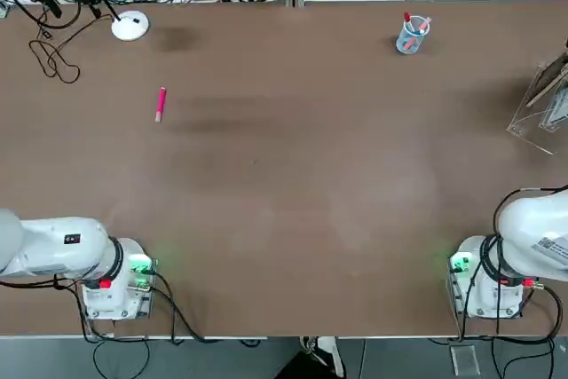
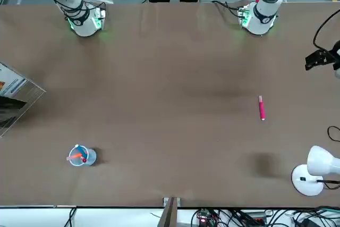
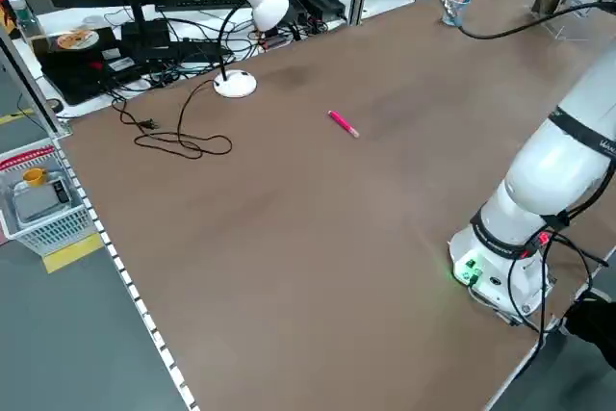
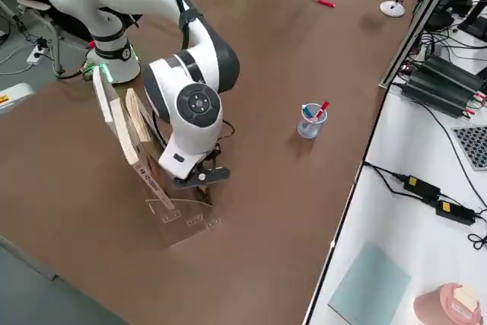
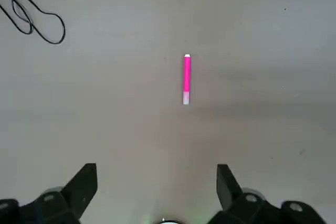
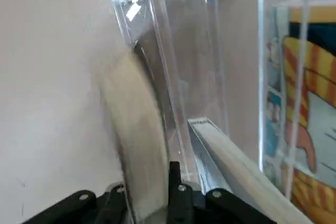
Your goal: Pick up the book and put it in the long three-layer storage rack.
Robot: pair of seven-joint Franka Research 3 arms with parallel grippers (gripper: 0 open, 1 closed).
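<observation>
Two hazards: a book that tips or jams in its slot, and a clear rack that gets shoved along the table.
Book: the small thin book with a pale tan page edge (image 6: pixel 134 145) stands on edge in the transparent acrylic three-layer rack with slanted panels (image 6: pixel 178 51), at the table's right edge. It shows blurred in the wrist view.
Right gripper (image 6: pixel 147 187): down at the rack, straddling the book's lower edge. Whether it clamps the book or has let go cannot be told.
Neighbour: a second book with an orange-striped cover (image 6: pixel 310 103) already sits in another tier of the rack.
Risk, tipping: if the book is released before it leans on a panel, it could topple out of the slot.
Risk, snagging: a tilted withdrawal could catch a panel and drag the light rack toward the table edge.
Risk, pull-out: a half-slack grip could lift the book back out.
Left gripper (image 5: pixel 157 182): idle with jaws wide apart, above bare table near a pink pen (image 5: pixel 186 78), well apart from the rack.
</observation>
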